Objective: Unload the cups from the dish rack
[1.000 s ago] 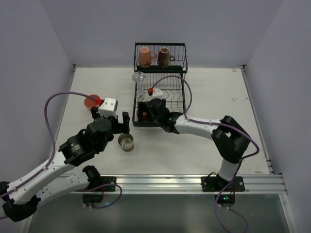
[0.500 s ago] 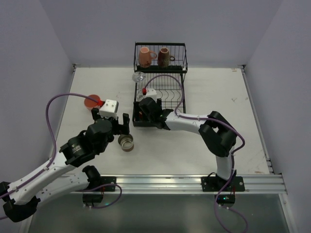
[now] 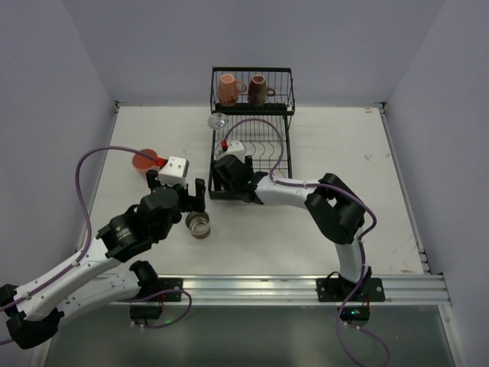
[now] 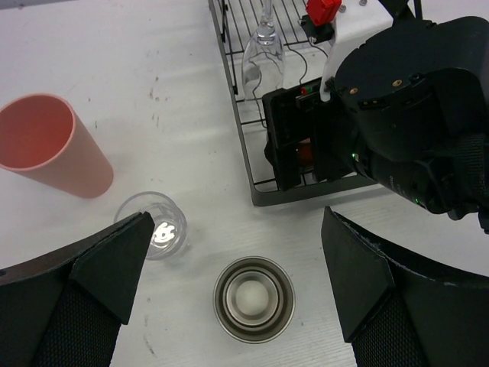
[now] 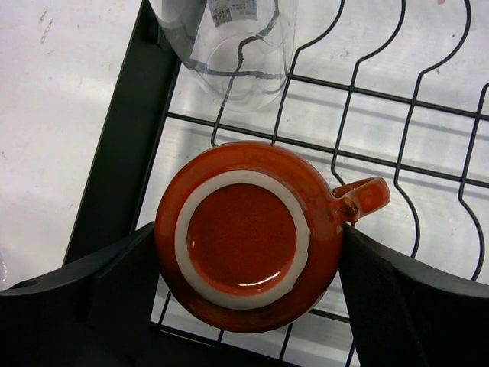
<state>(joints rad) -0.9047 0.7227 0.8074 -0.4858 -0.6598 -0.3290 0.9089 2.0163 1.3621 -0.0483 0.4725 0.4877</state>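
1. Step: right tool point(image 5: 248, 256) at squat orange-red cup point(image 5: 243, 237), upside down in near-left corner of dish rack point(image 5: 114, 153) flat tier; fingers flank it, cannot tell if clamped
2. Next: squeeze, lift clear of wires
3. Empty left tool point(image 4: 235, 229) spread wide over surface point(image 4: 153, 92)
4. Cup glazed ceramic, round, small loop handle; rack thin black wire

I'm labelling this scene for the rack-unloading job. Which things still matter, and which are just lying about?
Job in hand: dish rack, pink mug, dark brown mug, orange-red cup, clear glass.
Outside the rack, just lying about: salmon tumbler, small glass, white-and-brown cup.
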